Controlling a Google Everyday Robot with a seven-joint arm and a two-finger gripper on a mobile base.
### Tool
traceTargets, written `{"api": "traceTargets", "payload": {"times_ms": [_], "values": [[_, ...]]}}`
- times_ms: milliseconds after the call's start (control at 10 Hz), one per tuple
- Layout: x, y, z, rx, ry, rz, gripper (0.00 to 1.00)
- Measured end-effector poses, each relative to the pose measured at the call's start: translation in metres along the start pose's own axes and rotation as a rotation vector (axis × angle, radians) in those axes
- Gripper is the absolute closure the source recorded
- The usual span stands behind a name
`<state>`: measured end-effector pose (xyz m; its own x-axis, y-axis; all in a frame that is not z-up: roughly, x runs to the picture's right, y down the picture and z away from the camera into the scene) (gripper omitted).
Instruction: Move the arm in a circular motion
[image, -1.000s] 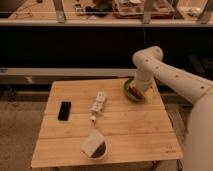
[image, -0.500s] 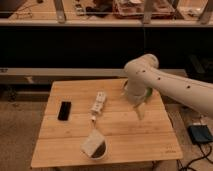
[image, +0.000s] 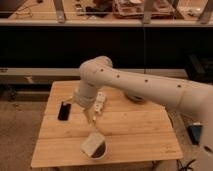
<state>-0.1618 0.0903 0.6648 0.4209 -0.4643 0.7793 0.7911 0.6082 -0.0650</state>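
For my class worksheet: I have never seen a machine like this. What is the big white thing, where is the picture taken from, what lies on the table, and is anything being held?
The big white tube is a robot arm with rounded joints. It reaches in from the right, bends, and points down. Its slender pale end is the tool, the grasping part, which hangs over the wooden table just beside the white power strip. Nothing seems to be held.

There is more than one picture, each looking down on the table from a raised spot. Where the camera is mounted cannot be told.

On the table lie a flat black object, the power strip, a dark bowl with something pale in it near the front, and another dish partly hidden behind the arm.
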Motion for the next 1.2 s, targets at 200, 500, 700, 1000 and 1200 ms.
{"api": "traceTargets", "payload": {"times_ms": [200, 500, 700, 1000, 1200], "values": [[0.025, -0.051, 0.029, 0.059, -0.011, -0.052, 0.2], [0.18, -0.036, 0.022, 0.016, 0.188, -0.009, 0.2], [0.271, 0.024, -0.027, -0.048, 0.338, 0.107, 0.2], [0.33, 0.116, -0.11, -0.155, 0.495, 0.276, 0.2], [0.326, 0.168, -0.144, -0.222, 0.528, 0.358, 0.2]]}}
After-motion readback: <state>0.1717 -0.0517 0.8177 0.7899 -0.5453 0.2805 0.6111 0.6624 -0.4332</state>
